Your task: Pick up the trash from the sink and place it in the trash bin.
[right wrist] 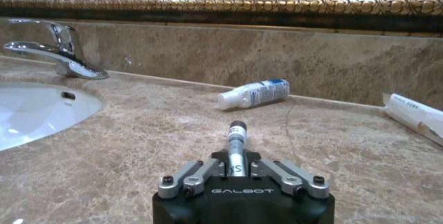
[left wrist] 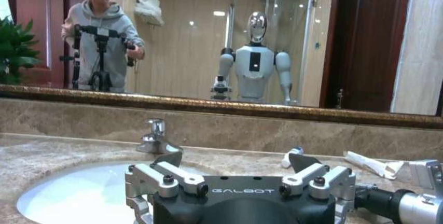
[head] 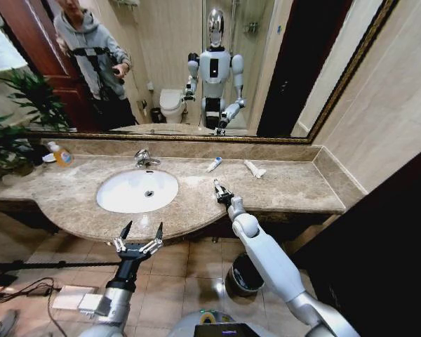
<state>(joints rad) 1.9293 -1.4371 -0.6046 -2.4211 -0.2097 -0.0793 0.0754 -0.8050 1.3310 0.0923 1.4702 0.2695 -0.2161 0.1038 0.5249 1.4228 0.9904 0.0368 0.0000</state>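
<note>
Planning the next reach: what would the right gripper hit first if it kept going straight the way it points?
Probably the small white tube with blue print lying on the counter ahead, slightly off-line. The right gripper, shut on a thin tube, points toward it; depth is uncertain.

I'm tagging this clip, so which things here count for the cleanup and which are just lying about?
For the job: small tube shut in the right tool; blue-print tube and longer white tube on the counter; sink; bin; left tool, open at the counter edge.
Just there: soap bottle, faucet, plant.
</note>
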